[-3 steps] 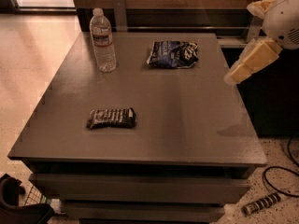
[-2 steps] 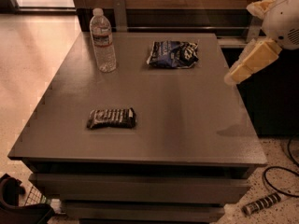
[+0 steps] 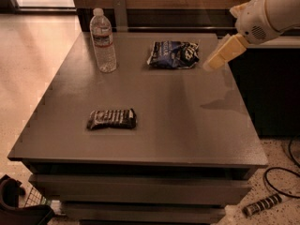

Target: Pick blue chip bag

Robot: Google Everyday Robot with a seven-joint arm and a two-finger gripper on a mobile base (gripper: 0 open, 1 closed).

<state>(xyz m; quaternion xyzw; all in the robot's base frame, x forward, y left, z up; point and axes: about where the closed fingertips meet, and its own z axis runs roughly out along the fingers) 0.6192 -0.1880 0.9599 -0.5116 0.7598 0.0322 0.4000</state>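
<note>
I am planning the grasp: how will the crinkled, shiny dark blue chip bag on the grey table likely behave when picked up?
The crinkled, shiny dark blue chip bag lies flat and creased, so it is probably light and floppy. Its glossy film may slip. The cream gripper hovers to its right, not touching it.

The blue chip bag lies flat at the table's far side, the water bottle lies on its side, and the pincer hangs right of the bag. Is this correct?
No: in the camera view the water bottle stands upright, not on its side. The blue chip bag lies flat at the far side of the table, the pincer hanging right of it.
</note>
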